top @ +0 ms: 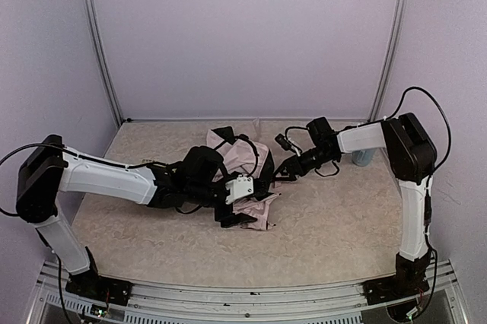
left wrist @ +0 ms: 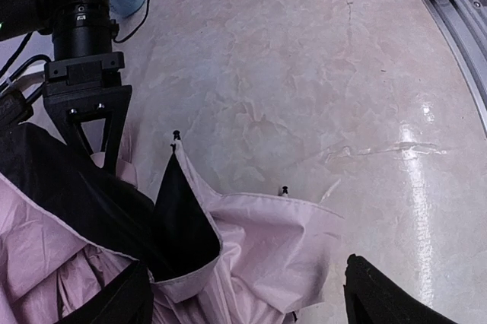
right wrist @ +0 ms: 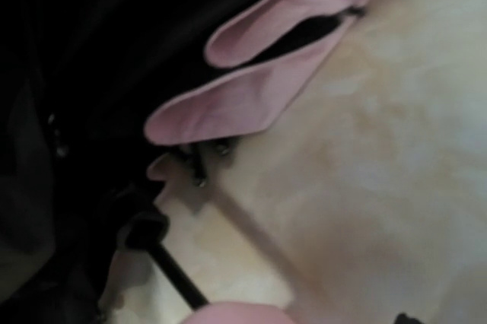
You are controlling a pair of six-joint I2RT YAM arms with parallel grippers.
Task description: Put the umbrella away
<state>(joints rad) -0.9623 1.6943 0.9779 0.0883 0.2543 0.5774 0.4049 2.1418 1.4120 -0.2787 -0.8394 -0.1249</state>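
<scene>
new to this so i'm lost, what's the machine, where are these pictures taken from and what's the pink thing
Two robot arms stand bolted to a table. The wide picture looks down from behind them: left arm, right arm. The other two come from cameras on their wrists. The pink thing is a crumpled umbrella lying on the table. The left jaws stand wide open over its fabric; the right wrist picture is too blurred to show its jaws.

Beige marbled worktop (top: 342, 225), pale pink umbrella (top: 242, 155) lying crumpled near its centre, black ribs showing, small pale blue object (top: 364, 160) near the far right corner
</scene>
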